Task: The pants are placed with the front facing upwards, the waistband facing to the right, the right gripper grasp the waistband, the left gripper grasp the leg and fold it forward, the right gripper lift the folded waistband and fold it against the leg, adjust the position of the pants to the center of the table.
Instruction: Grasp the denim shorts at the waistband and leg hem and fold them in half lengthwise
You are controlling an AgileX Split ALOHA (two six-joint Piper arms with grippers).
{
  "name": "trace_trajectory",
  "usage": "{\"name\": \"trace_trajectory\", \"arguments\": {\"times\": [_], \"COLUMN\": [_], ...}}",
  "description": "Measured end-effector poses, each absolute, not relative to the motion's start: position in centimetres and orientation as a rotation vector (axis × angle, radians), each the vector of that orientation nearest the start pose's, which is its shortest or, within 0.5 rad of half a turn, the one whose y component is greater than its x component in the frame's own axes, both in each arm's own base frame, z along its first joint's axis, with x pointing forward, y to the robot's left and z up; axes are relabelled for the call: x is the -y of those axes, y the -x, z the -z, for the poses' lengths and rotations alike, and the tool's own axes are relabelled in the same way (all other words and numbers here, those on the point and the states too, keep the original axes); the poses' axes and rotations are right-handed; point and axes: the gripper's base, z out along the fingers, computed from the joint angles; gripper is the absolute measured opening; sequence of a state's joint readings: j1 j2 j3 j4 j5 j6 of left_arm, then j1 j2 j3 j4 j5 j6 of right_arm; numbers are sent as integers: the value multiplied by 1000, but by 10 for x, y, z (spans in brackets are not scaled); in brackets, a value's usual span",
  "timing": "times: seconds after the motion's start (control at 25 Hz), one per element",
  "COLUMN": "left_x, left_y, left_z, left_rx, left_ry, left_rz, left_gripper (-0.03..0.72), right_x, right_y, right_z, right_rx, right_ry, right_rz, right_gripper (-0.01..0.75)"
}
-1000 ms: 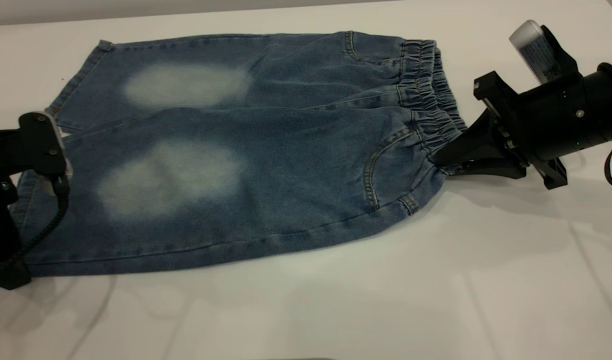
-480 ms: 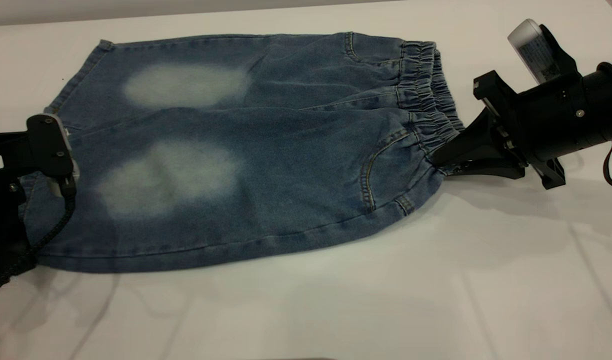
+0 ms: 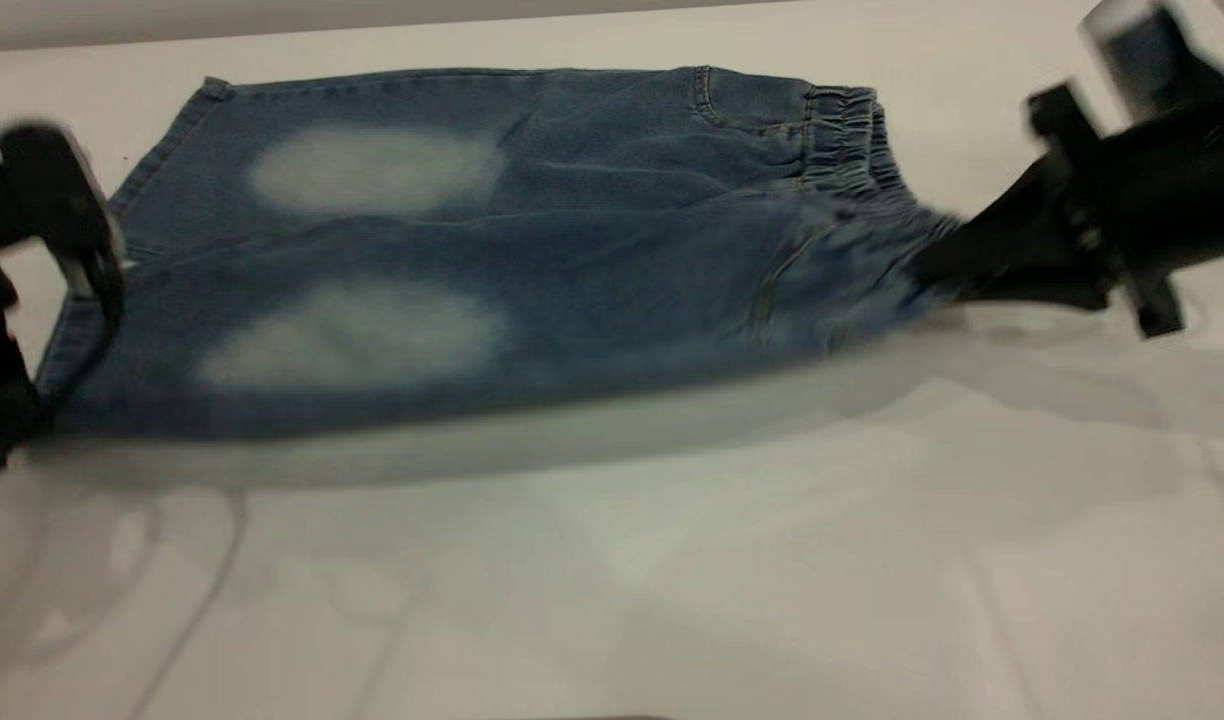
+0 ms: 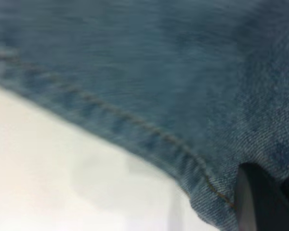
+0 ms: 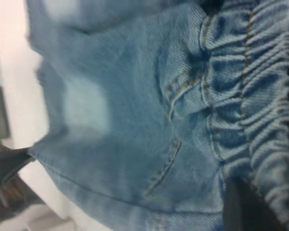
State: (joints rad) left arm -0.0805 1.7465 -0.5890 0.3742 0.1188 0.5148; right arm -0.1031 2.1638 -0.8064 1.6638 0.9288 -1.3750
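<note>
The dark blue denim pants (image 3: 532,300) lie across the white table (image 3: 672,580), faded knee patches up and the waistband (image 3: 852,140) to the right. My right gripper (image 3: 937,268) is shut on the near part of the waistband (image 5: 250,96), with one dark finger (image 5: 241,207) under the gathered band. At the left, my left gripper (image 3: 32,410) is shut on the near leg's hem (image 4: 135,125), and the denim drapes over its finger (image 4: 260,207). The pants' near edge hangs lifted between both grippers, with a shadow under it. The far leg rests flat.
Bare white table spreads in front of the pants and to the right beyond the waistband. The table's far edge (image 3: 372,30) runs just behind the far leg. Part of a dark arm (image 5: 5,163) shows past the leg hem.
Both grippers have risen, lifting the pants' near edge off the table and drawing it toward the far leg. The right gripper has shifted up and to the right.
</note>
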Motion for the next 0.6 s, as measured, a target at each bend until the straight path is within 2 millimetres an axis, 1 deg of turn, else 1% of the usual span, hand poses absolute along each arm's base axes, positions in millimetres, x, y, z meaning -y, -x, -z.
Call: {"name": "trace_trajectory", "arguments": {"times": [0.12,0.2,0.4,0.52,0.6], "left_x": [19,26,57,73,82], "left_y": [-260,-256,-246,-239,-234], "left_z": [-116,-123,-132,-137,-145], "left_rx": [-2455,-2452,-2407,-2401,-2378], "left_ry": [-1231,-1245,-1353,-1341,-1325], "left_rz": [-287,-289,-265,-237,-223], "left_gripper": [23,23,25,27,28], "right_x": [-34,-35,-38,-40,-41], "right_y": [-307,-300,-275,-260,-252], "right_z": [-64,-69,-74,-83,-94], "right_rx": [-2514,-2519,-2551,-2562,-2558], "right_ry": [-329,-331,-358,-344,-324], "right_rz": [-1337,-1335,-1347,-1348,-1346], "right_gripper": [50,50,50,50,50]}}
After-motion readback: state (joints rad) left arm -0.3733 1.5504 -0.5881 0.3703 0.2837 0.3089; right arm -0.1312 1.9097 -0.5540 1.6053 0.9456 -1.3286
